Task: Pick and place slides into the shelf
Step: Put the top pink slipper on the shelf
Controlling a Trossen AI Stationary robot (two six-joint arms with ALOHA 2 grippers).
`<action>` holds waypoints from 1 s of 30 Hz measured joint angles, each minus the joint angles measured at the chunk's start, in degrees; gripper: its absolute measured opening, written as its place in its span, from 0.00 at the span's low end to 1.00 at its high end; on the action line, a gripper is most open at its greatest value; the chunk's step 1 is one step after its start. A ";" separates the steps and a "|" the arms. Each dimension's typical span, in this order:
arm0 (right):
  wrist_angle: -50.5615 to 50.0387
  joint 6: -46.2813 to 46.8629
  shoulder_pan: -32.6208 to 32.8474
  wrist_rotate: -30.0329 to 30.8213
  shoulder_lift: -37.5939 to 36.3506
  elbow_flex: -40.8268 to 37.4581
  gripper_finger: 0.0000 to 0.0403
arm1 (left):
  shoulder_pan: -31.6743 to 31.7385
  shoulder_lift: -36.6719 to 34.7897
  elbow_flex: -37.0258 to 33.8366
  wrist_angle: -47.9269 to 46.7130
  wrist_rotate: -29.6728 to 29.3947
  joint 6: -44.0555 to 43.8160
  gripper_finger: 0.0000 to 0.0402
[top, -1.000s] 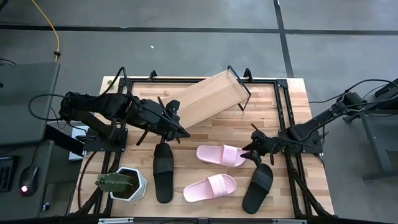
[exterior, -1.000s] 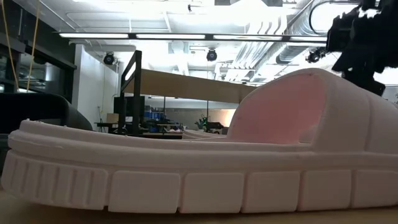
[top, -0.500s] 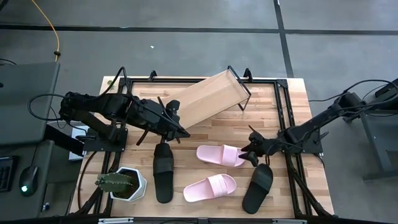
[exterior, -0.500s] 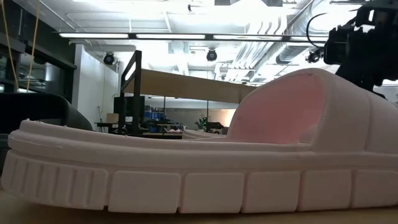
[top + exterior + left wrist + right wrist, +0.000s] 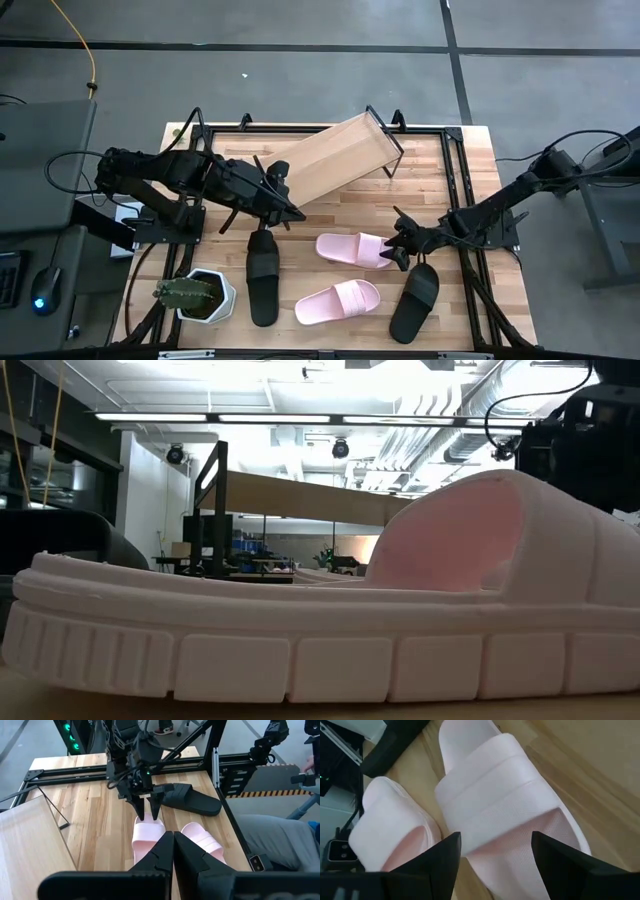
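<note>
Butcher-block surface (image 5: 450,170) carries the shelf (image 5: 335,157) askew at its far side, all four slides loose nearby; right gripper (image 5: 398,243), fingers spread, straddles the toe of a pink slide (image 5: 354,249), likely to grasp it, while left gripper (image 5: 290,212) waits clenched, empty.

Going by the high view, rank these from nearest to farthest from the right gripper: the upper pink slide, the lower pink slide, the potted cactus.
From the right gripper:
1. Upper pink slide, right at its fingertips.
2. Lower pink slide, toward the table's front edge.
3. Potted cactus, front-left corner.
</note>
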 joint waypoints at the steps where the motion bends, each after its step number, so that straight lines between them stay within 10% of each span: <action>1: 0.66 -0.04 0.00 -0.04 0.77 0.00 0.58 | 0.00 0.00 0.00 0.00 0.00 0.00 0.00; 30: 17.47 -3.75 -1.97 -1.98 13.00 0.07 0.58 | 0.00 0.00 0.00 0.02 -0.20 0.00 0.00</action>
